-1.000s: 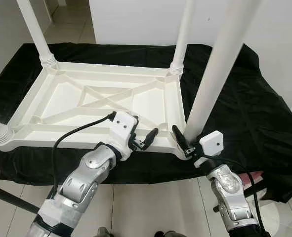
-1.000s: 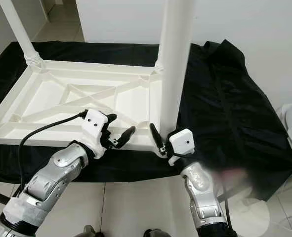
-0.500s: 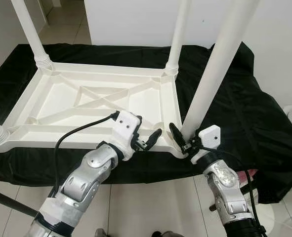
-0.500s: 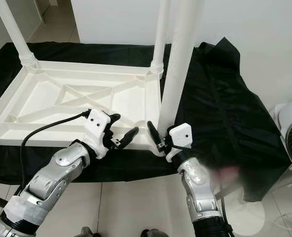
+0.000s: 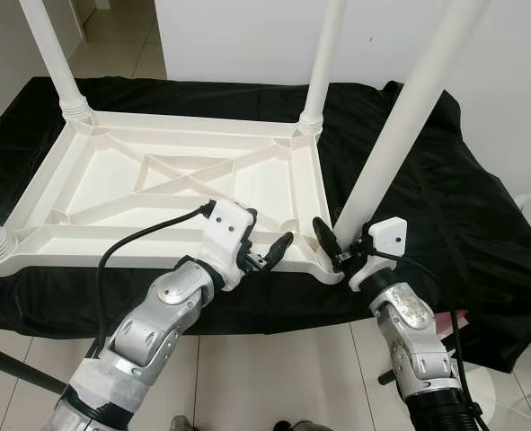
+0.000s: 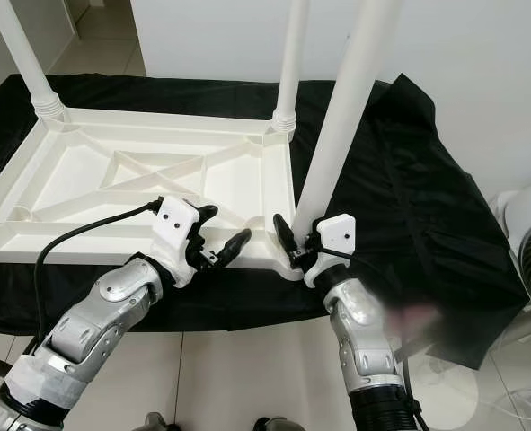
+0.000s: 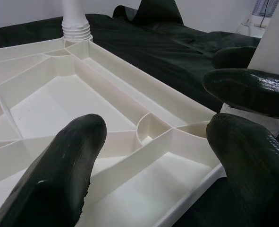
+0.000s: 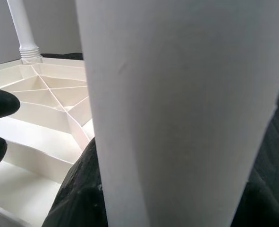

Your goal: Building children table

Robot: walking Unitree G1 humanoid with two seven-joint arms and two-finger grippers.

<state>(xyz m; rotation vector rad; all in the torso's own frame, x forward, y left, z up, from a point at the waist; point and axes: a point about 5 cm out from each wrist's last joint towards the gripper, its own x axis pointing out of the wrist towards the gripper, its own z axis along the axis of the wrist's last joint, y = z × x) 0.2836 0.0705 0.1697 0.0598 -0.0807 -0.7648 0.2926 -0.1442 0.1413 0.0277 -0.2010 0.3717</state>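
Our right gripper [image 5: 339, 255] pinches the foot of a tall white plastic table leg [image 5: 398, 127], which leans away from us at the near right corner of the upturned white plastic tabletop [image 5: 171, 193]; whether the leg sits in its socket we cannot tell from here. Our left gripper [image 5: 263, 253] hovers with fingers spread over the tabletop's near edge, just beside the right one. Two more white legs [image 5: 321, 58] stand upright at the far corners. The tabletop lies on a counter draped in black cloth [image 5: 445, 197].
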